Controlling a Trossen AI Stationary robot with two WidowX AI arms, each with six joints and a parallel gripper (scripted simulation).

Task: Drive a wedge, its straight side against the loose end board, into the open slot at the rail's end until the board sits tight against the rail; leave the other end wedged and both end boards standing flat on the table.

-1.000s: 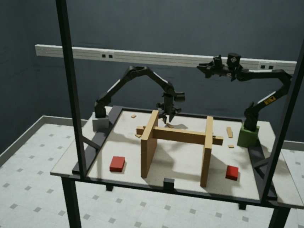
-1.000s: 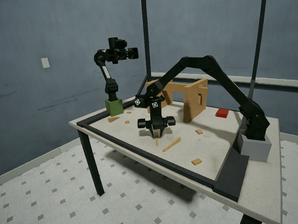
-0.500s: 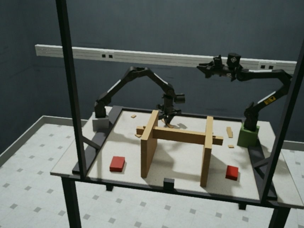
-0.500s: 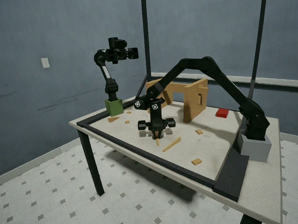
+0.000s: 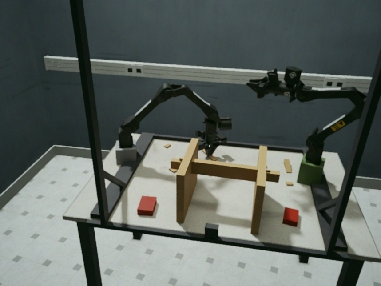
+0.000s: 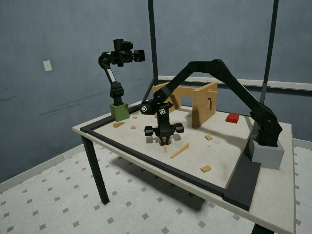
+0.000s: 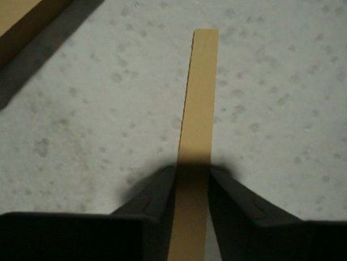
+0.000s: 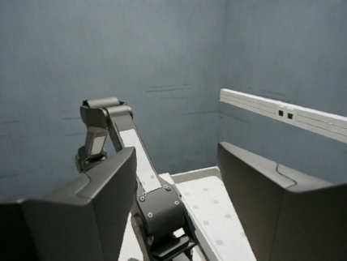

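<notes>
Down at the worktop (image 5: pixel 227 200) (image 6: pixel 141 148) (image 7: pixel 276 121), the left hand (image 5: pixel 209 153) (image 6: pixel 164 143) (image 7: pixel 190 175) pinches a slim wooden wedge (image 6: pixel 165 148) (image 7: pixel 199 105); well above the worktop, the right hand (image 5: pixel 250 87) (image 6: pixel 138 55) (image 8: pixel 177 152) is partly spread, with nothing between its fingers.

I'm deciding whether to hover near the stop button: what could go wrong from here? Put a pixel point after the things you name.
The left gripper (image 5: pixel 209 154) (image 6: pixel 164 143) (image 7: pixel 190 175) is shut on a wedge (image 6: pixel 165 148) (image 7: pixel 199 93), whose narrower end sticks out past the fingers; it might twist or slip if that end meets the slot off-line. A second long wedge (image 6: pixel 179 150) lies close beside it and could get knocked during the lift. The near end board (image 6: pixel 200 107) (image 5: pixel 187 181) stands on edge, so a careless swing might tip it.
</notes>
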